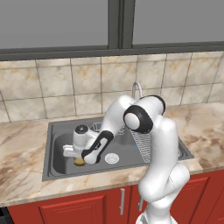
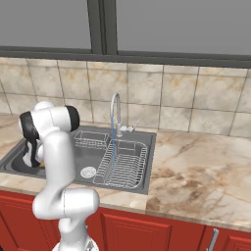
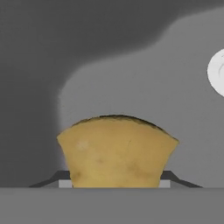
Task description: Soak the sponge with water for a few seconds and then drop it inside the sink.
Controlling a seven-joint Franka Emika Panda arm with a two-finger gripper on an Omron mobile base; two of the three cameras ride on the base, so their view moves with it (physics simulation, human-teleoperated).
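Sponge (image 3: 117,151), mustard-yellow with pinched sides, sits clamped between the fingers of the gripper (image 1: 79,160), low inside the sink (image 1: 61,168) and just left of the drain (image 1: 111,158). Water (image 2: 113,147) runs from the faucet (image 2: 115,113) well right of the drain, so soaking likely needs a carry across.

**Counter and Sink Basin**

The marble counter (image 1: 26,144) carries a dark grey sink (image 1: 57,131) set toward its back edge. A curved silver faucet (image 2: 115,110) stands at the sink's rear rim. On the basin floor lie a round silver drain (image 1: 111,158), a wire dish rack (image 2: 125,164) and a small wire basket (image 2: 91,139).
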